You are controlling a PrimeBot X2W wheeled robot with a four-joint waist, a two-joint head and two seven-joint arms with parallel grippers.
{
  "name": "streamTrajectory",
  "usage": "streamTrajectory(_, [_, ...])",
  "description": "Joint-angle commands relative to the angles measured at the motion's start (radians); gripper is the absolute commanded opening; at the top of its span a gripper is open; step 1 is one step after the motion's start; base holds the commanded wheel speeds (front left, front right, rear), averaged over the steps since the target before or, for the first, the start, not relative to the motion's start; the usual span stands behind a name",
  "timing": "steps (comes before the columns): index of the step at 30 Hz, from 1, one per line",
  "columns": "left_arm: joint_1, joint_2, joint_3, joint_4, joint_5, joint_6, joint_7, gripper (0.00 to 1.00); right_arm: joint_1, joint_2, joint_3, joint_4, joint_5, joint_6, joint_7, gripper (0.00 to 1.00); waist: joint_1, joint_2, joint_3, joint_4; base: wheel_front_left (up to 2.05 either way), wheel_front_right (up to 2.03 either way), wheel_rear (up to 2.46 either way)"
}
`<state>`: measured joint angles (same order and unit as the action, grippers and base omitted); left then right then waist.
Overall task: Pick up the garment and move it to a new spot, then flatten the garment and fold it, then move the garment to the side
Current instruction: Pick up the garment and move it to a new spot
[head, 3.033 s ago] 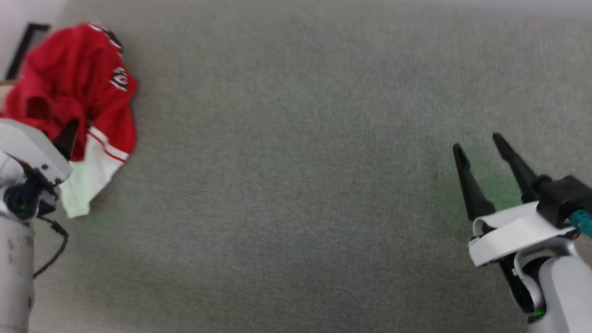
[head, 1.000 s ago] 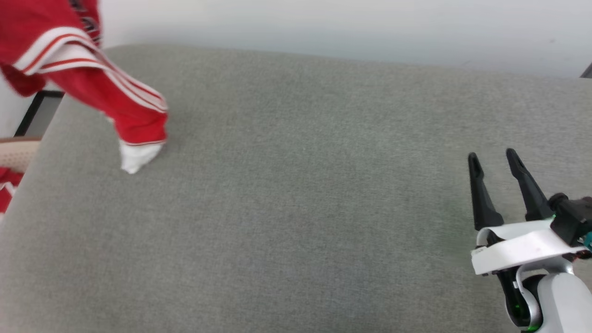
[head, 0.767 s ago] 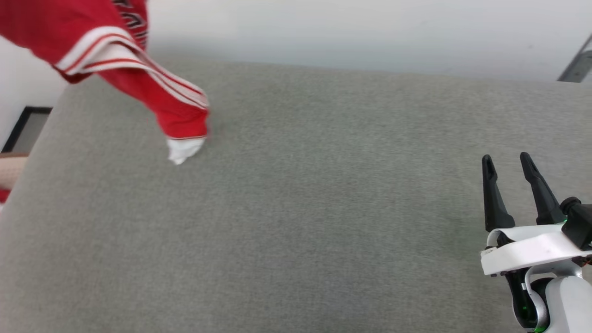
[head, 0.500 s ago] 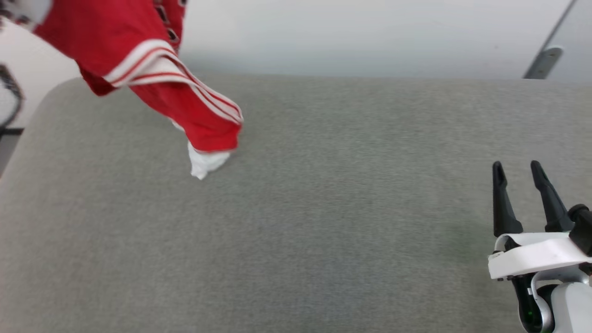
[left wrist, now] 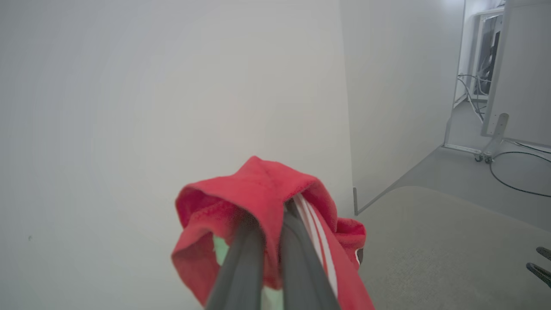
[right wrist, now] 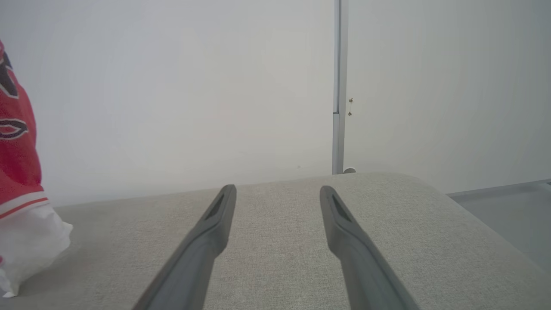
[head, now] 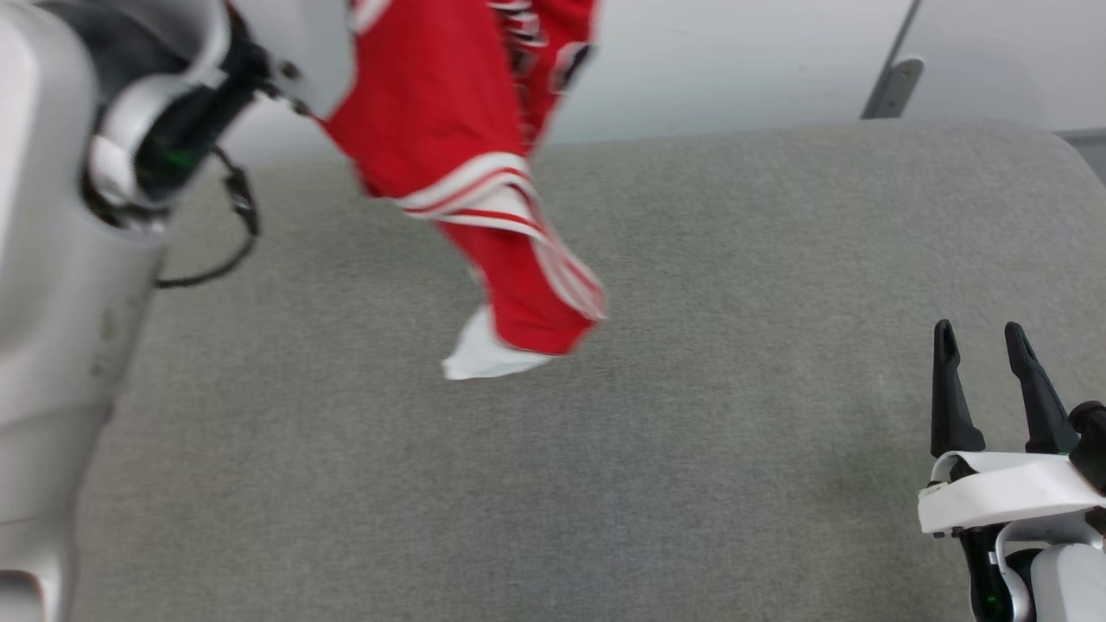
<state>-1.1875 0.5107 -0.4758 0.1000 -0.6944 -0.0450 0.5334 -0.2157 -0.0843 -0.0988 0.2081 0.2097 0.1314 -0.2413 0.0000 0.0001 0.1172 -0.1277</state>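
Note:
The red garment with white striped trim hangs in the air above the grey cushioned surface, and its white sleeve end touches down near the middle. My left gripper is shut on a bunch of the red cloth, fingers pressed together, with the cloth draped over their tips. The left arm rises along the head view's left side. At the lower right my right gripper stands open and holds nothing. In the right wrist view the gripper points at the wall, and the garment hangs at the far left.
A pale wall runs behind the surface's far edge. A metal stand leg rises at the back right. In the left wrist view a wheeled frame and cables sit on the floor to the right.
The garment was lifted off the surface's left end and carried right, toward the middle, hanging from my left gripper. The camera has shifted too. My right gripper stays open at the lower right.

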Motion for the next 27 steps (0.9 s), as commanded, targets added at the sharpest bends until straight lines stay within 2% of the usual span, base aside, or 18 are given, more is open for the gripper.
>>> streamTrajectory(1, [0.015, -0.009, -0.003, -0.008, -0.006, 0.008, -0.001, 0.00, 0.004, 0.006, -0.004, 0.002, -0.004, -0.001, -0.007, 1.00, 0.0000, -0.0001, 0.014, -0.021, 0.00, 0.00, 0.00])
streamTrajectory(8, [0.092, -0.048, -0.040, -0.053, 0.003, 0.054, -0.008, 0.00, -0.001, 0.021, -0.010, 0.012, 0.000, -0.001, -0.015, 1.00, 0.0000, -0.0001, 0.046, -0.037, 0.00, 0.00, 0.00])
streamTrajectory(15, [0.246, -0.033, -0.067, -0.049, 0.002, 0.097, -0.026, 0.00, -0.016, 0.029, -0.004, 0.028, 0.005, -0.001, -0.022, 1.00, 0.0000, -0.0001, 0.076, -0.034, 0.00, 0.00, 0.00])
streamTrajectory(23, [0.412, -0.004, -0.074, 0.088, -0.018, 0.125, -0.060, 0.00, -0.038, 0.032, 0.010, 0.039, 0.003, -0.001, -0.024, 1.00, 0.0000, -0.0001, 0.100, -0.023, 0.00, 0.00, 0.00])
streamTrajectory(27, [0.454, -0.005, -0.077, 0.193, -0.030, 0.112, -0.081, 0.00, -0.046, 0.032, 0.020, 0.032, 0.000, -0.001, -0.025, 1.00, 0.0000, -0.0001, 0.109, -0.021, 0.00, 0.00, 0.00])
